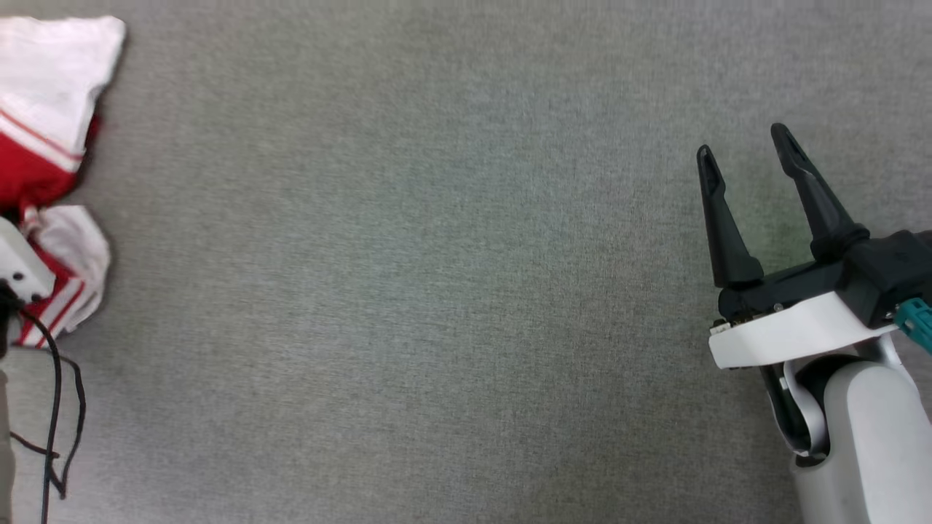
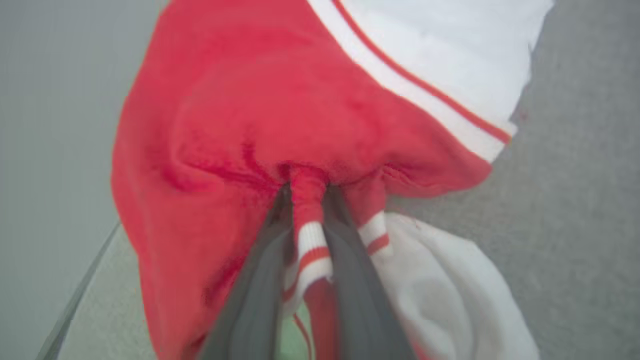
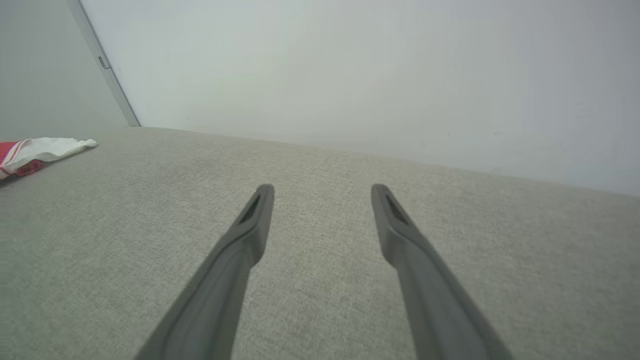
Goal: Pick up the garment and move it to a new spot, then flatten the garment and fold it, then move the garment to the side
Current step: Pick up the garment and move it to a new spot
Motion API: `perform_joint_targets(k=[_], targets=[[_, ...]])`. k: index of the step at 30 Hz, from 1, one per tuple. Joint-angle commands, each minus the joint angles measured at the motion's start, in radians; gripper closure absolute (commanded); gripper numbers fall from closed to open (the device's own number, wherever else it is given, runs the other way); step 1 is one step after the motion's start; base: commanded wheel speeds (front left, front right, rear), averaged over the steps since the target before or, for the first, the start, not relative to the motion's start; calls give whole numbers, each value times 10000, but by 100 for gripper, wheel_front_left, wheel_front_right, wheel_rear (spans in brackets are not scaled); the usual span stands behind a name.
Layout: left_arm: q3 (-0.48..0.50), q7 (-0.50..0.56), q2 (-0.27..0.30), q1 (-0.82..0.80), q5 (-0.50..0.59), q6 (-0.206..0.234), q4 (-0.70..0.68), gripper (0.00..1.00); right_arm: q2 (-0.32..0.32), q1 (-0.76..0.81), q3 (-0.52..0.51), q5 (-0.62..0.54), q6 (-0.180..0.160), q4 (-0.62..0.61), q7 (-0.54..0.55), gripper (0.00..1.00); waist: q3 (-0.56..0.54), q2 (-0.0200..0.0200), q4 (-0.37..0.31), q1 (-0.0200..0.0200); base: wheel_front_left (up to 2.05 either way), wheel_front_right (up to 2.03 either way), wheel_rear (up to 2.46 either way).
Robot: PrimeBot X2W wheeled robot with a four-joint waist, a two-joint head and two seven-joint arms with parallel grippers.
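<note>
The garment (image 1: 44, 109), a red jersey with white sleeves and striped trim, lies bunched at the far left edge of the head view. In the left wrist view my left gripper (image 2: 307, 187) is shut on a pinched fold of the garment's (image 2: 240, 115) red cloth and striped trim, and the cloth bulges around the two dark fingers. My right gripper (image 1: 743, 149) stands open at the right over bare grey fabric, nothing between its fingers (image 3: 257, 210). The right wrist view catches a small part of the garment (image 3: 40, 150) far off at its left edge.
A grey woven surface (image 1: 437, 291) spreads across the whole work area. A pale wall (image 3: 350, 75) rises behind it, with a vertical corner strip (image 3: 102, 62). Black cables (image 1: 54, 407) hang by my left arm at the lower left.
</note>
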Motion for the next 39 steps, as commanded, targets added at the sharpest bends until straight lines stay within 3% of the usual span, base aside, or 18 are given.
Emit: perform_joint_targets(k=[1, 8, 17, 27, 33, 39], targets=[[104, -837, -131, -61, -5, 137, -248, 100, 14, 71, -35, 42, -3, 91, -70, 0, -537, 0, 128, -2, 0, 0, 0], [40, -3555, -605, -6, 182, 291, -733, 100, 209, 652, -252, 186, -5, 453, -163, 0, -2059, 0, 160, -2, 0, 0, 0], [-383, -4989, -1266, 423, 504, 302, -1713, 100, 377, 1458, -502, 327, -5, 533, -79, 0, -3519, 0, -375, -2, 0, 0, 0], [-1545, -4725, -2313, 1690, 735, 90, -4183, 100, 451, 2193, -514, 429, -3, 214, 251, 0, -4401, 0, -1930, -2, 0, 0, 0], [-2624, -4171, -3205, 2506, 735, 0, -6061, 100, 463, 2354, -650, 487, -3, -16, 330, 0, -4173, 0, -2736, -2, 0, 0, 0], [-3984, -3631, -3904, 3446, 545, -116, -6861, 100, 468, 2216, -700, 681, -3, -120, 228, 0, -3567, 0, -3224, -2, 0, 0, 0]])
